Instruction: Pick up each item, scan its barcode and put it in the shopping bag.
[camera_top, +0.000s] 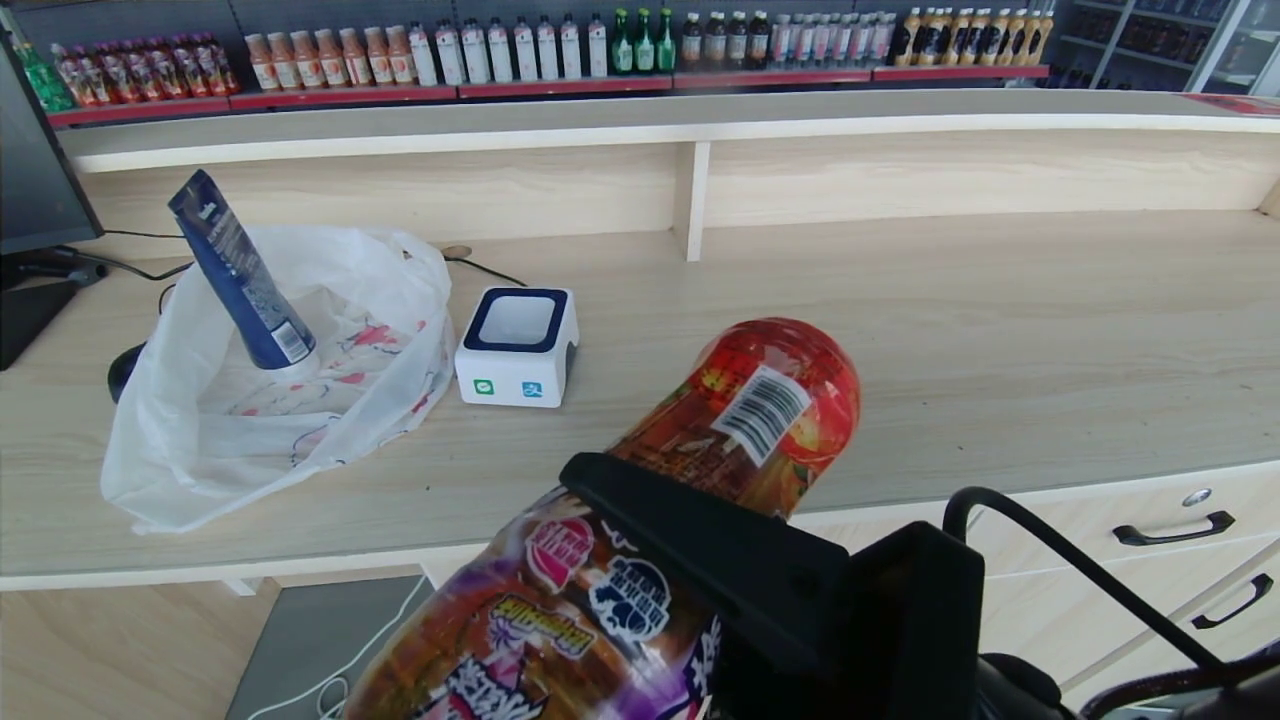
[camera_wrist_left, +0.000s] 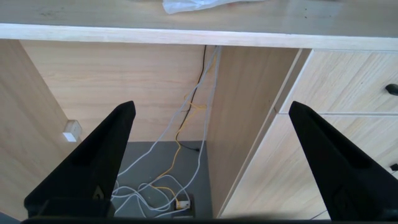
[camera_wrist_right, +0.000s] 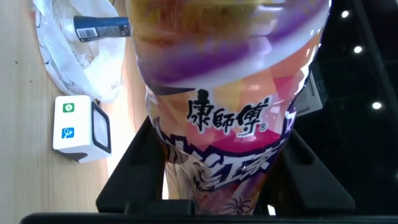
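Observation:
My right gripper (camera_top: 650, 520) is shut on a large drink bottle (camera_top: 740, 420) with a red, orange and purple label, held tilted above the counter's front edge. Its barcode (camera_top: 760, 410) faces up toward the head camera. The white scanner (camera_top: 518, 345) with a dark blue rim stands on the counter to the bottle's left, apart from it. Further left lies the white plastic shopping bag (camera_top: 200, 440), with a dark blue tube (camera_top: 240, 275) leaning upright in it. In the right wrist view the bottle (camera_wrist_right: 224, 93) sits between the fingers, with the scanner (camera_wrist_right: 81, 127) and bag (camera_wrist_right: 68, 56) beyond. My left gripper (camera_wrist_left: 211, 168) hangs open, higher than the counter top.
The wooden counter (camera_top: 1000, 330) is bare to the right of the bottle. A raised ledge (camera_top: 690, 130) runs along its back. A dark monitor (camera_top: 30, 190) with cables stands at the far left. Drawers (camera_top: 1170, 530) lie under the counter, and cables (camera_wrist_left: 180, 180) trail on the floor.

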